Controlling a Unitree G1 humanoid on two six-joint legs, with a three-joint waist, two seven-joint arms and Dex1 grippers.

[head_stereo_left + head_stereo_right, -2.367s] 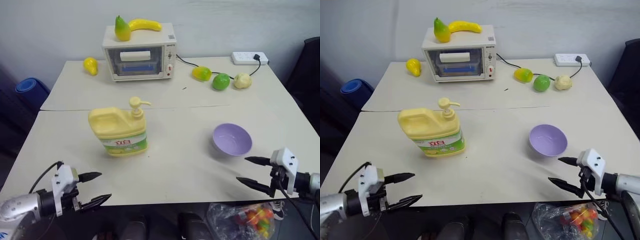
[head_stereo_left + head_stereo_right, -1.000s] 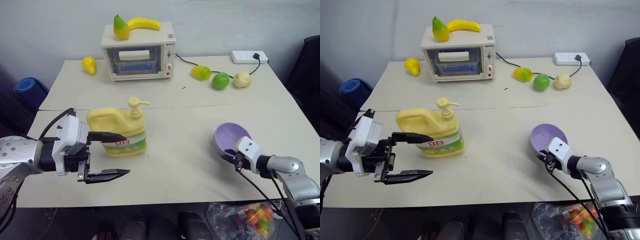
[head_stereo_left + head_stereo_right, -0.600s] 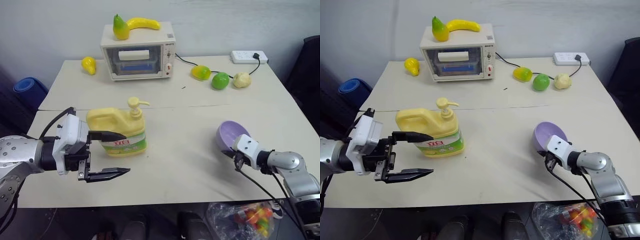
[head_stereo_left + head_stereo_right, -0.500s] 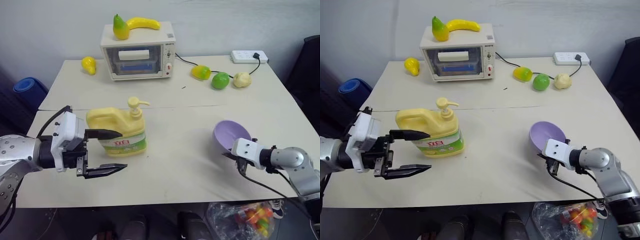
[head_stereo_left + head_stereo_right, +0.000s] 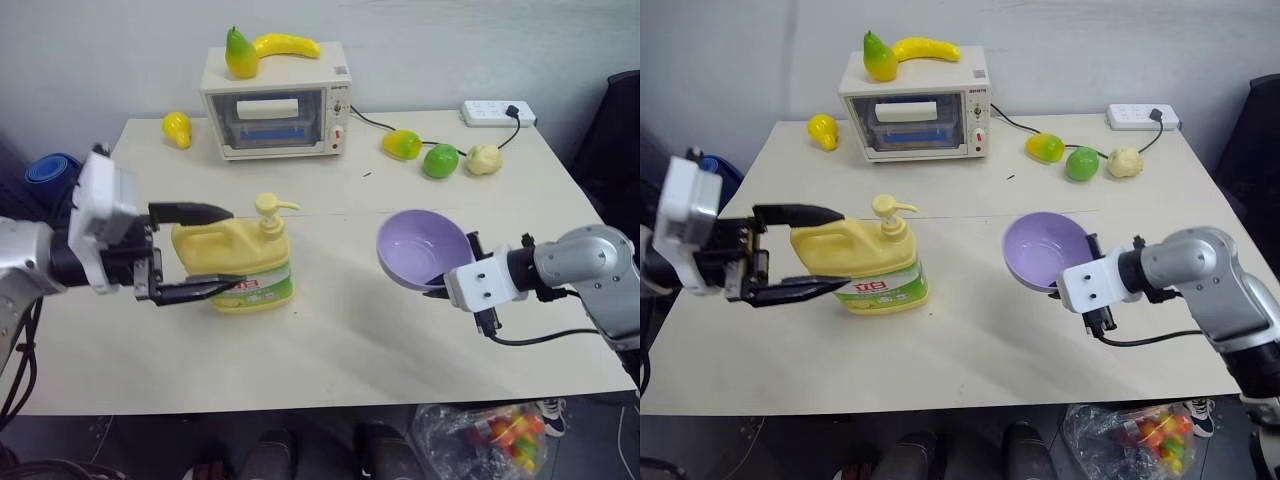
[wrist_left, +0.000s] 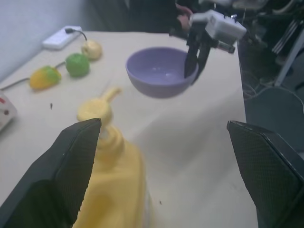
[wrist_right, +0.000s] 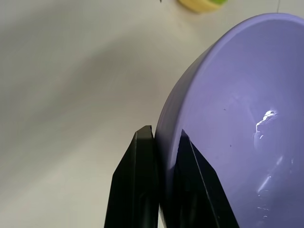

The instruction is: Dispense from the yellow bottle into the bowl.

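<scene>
The yellow bottle (image 5: 238, 262) stands upright on the left half of the table, its pump nozzle (image 5: 272, 208) pointing right. My left gripper (image 5: 238, 247) is open at the bottle's height, one finger above the handle side and one below; I cannot tell if either touches it. The lavender bowl (image 5: 413, 245) hangs tilted above the table, right of the bottle. My right gripper (image 5: 441, 291) is shut on its near rim, one finger (image 7: 142, 190) outside the wall and one inside. From the left wrist, the bowl (image 6: 159, 71) shows beyond the pump (image 6: 97, 109).
A toaster oven (image 5: 278, 100) with a toy pear and banana on top stands at the back. Toy fruits (image 5: 441, 161) and a power strip (image 5: 497, 113) lie at the back right, a yellow fruit (image 5: 178, 130) at the back left. A bag (image 5: 490, 440) sits below the front edge.
My right gripper has lifted the bowl off the table and carried it left toward the bottle, tilting it. The left gripper has risen, still open, up to the bottle's handle.
</scene>
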